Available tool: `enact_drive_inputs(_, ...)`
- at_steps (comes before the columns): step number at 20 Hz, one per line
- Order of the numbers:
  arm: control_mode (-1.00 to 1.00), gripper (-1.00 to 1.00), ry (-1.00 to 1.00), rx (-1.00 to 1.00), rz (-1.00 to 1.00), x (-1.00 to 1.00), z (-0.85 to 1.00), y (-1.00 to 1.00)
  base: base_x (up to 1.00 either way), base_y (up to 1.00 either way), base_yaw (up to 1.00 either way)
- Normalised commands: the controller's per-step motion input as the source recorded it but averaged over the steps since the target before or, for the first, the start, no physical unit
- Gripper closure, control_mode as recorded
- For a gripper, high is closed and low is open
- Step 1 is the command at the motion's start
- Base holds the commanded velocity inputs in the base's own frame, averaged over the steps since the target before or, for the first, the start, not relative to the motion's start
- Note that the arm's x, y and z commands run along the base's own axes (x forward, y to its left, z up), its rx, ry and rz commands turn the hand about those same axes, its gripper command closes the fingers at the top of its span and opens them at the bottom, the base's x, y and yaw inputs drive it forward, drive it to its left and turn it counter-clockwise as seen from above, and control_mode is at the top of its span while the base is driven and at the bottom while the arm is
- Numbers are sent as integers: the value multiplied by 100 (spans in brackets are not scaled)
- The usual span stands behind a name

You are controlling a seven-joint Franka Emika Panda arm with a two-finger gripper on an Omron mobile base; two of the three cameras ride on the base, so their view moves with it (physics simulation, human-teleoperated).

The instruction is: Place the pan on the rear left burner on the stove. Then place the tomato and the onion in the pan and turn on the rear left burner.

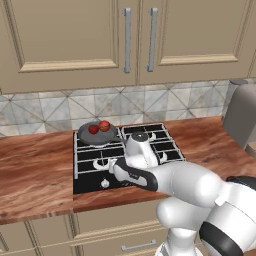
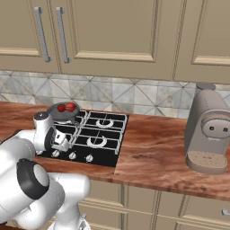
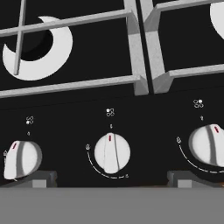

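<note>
Now the gripper (image 3: 109,181) hangs low over the front edge of the stove (image 2: 105,155), jaws spread wide and grasping nothing, its two dark fingertips (image 3: 41,178) poking up on either side of the middle knob (image 3: 112,153) seen from the hand. No brand name or words can be read anywhere; the only markings are tiny burner-position icons above each knob, a small flame mark and a curved dial line beside them, and a short red pointer line on each knob. The one on the middle knob points straight up. A second knob (image 3: 19,159) sits just off to one side of the gripper and a third knob (image 3: 208,144) to the other, both tilted in that view.

Beyond the gripper, toward the wall, the pan (image 1: 97,134) rests on the rear left burner (image 2: 72,117). Inside it lie two red round things side by side, touching or nearly so: the tomato (image 1: 104,125) and a darker one that would be the onion (image 1: 93,129), though which is which I cannot tell for sure. Well off to the gripper's right on the wooden counter (image 2: 152,157) stands a grey coffee machine (image 2: 209,134).
</note>
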Motion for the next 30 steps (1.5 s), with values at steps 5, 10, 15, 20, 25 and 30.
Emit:
enact_drive_inputs(5, -100, -100, 0, 0, 0, 0, -4, 0, 0, 0, 0)
enact_drive_inputs(10, -100, -100, 0, 0, 0, 0, -21, 0, 0, 0, 0)
enact_drive_inputs(15, -100, -100, 0, 0, 0, 0, -17, 0, 0, 0, 0)
enact_drive_inputs(20, -100, -100, 0, 0, 0, 0, -16, 0, 0, 0, 0)
enact_drive_inputs(25, -100, -100, 0, 0, 0, 3, -20, 0, 0, 0, 0)
enact_drive_inputs(30, -100, -100, 0, 0, 0, 6, -3, 0, 0, 0, 0)
